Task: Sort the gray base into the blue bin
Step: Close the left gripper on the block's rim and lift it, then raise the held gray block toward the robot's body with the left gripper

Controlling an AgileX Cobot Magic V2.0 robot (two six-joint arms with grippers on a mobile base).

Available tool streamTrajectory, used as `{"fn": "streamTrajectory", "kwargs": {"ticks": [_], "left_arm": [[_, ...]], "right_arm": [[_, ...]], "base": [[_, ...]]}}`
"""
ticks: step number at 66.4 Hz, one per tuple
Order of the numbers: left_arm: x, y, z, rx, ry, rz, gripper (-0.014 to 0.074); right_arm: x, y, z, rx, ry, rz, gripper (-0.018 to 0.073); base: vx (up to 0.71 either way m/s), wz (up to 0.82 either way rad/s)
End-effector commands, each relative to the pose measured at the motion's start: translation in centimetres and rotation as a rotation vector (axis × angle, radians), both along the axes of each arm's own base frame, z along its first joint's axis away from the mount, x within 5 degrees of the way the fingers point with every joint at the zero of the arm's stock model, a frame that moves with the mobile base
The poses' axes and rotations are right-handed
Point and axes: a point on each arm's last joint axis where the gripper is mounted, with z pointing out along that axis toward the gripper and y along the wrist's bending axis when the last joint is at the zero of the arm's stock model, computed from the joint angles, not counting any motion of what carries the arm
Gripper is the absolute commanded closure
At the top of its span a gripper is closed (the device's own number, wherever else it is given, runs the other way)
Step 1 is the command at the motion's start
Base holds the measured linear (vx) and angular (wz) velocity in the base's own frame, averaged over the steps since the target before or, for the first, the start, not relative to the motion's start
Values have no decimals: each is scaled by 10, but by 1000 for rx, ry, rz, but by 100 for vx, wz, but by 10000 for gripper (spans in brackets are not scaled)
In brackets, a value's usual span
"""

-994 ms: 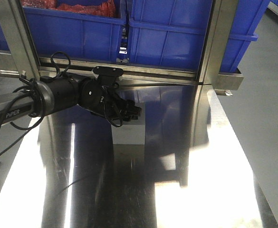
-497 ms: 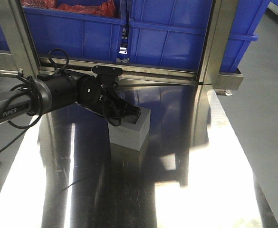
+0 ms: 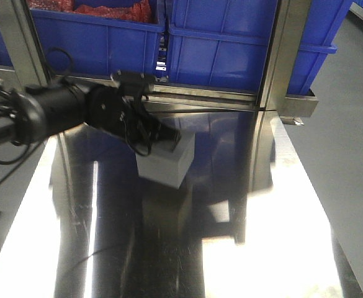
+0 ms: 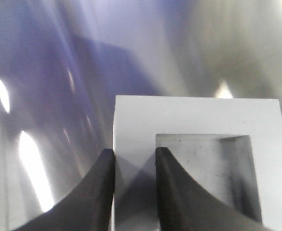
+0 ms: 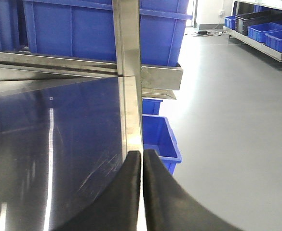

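Observation:
The gray base (image 3: pixel 164 166) is a matte gray block with a square recess (image 4: pixel 203 163) in its top face. It hangs blurred just above the shiny table (image 3: pixel 231 248). My left gripper (image 3: pixel 166 140) is shut on it: one finger (image 4: pixel 100 192) lies on the outer side and the other (image 4: pixel 172 192) inside the recess, pinching the wall (image 4: pixel 133 151). Large blue bins (image 3: pixel 231 49) stand on the rack behind the table; which one is the blue bin I cannot tell. My right gripper (image 5: pixel 141 153) is shut on nothing at the table's right edge.
Steel uprights (image 3: pixel 283 56) stand in front of the bins. The left rear bin (image 3: pixel 100 37) holds red items. A smaller blue tub (image 5: pixel 160 139) sits on the floor under the table's right side. Grey floor (image 5: pixel 237 120) lies to the right.
The left arm has drawn back to the left and risen. The gray base, resting on the table half a second ago, is now off it in the gripper.

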Motion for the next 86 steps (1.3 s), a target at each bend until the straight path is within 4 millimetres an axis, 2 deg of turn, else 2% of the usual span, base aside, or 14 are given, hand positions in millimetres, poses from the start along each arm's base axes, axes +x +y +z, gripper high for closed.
{"fn": "streamTrajectory", "kwargs": {"ticks": [1,13,24,41,54,65,74,86], "left_arm": [[-18,4,81,-135,-263,2,603],[-55,17,106,-190,-383,-5,603],[-98,33,116,-238,-470,-13,603],[-165,71,128,-314,-620,-1,603],[-217,99,126,-385,-761,10,603],[-252,119,115,-437,-858,18,603],[-274,131,106,-469,-921,23,603],[-284,136,99,-470,-922,22,603]], "right_arm": [[2,0,5,-18,-52,1,564],[2,0,5,-18,-52,1,564],[2,0,5,-18,-52,1,564],[2,0,5,-18,-52,1,564],[2,0,5,-18,-52,1,564],[2,0,5,-18,-52,1,564],[2,0,5,-18,-52,1,564],[2,0,5,-18,-52,1,564]], "base": [[0,0],[0,0],[0,0],[0,0],[0,0],[0,0],[0,0],[0,0]]}}
